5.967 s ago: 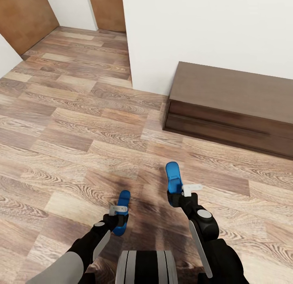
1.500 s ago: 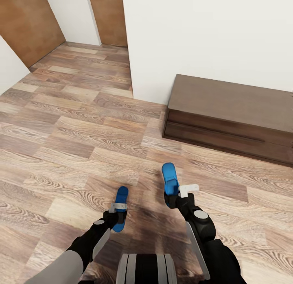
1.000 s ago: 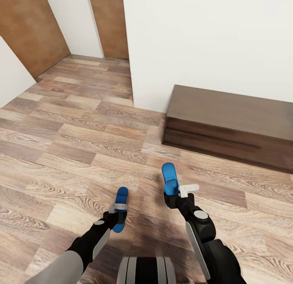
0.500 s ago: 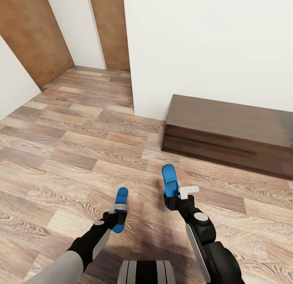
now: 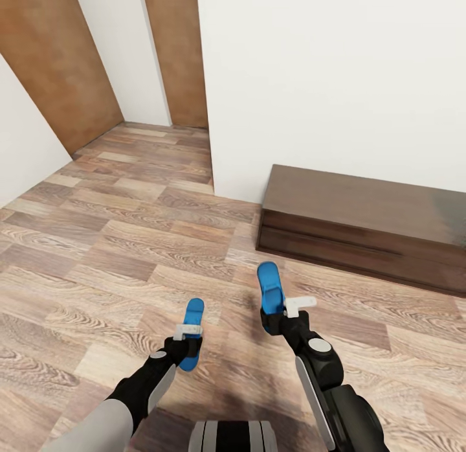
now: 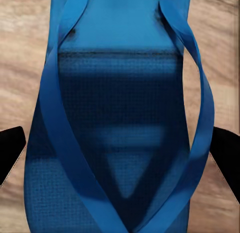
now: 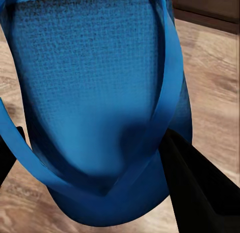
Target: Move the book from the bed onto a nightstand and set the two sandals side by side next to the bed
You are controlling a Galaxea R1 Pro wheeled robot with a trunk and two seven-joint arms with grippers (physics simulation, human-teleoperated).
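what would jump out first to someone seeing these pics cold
Two bright blue sandals, one gripped in each claw and held out over the wood floor: the left sandal in the left claw, the right sandal in the right claw. Next comes the long dark-brown bench against the white wall ahead on the right, then the tan doors at the far left.

My left wrist camera sits so close that the sandal (image 6: 120, 118) runs off the frame at both ends, and my left fingertips (image 6: 10, 150) show only as dark corners. On the right wrist, the other sandal (image 7: 95, 103) is cropped at the heel (one black finger (image 7: 200, 188) covers its edge). From my head, the long bench (image 5: 362, 225) is cut off by the frame's edge and smeared grey there.
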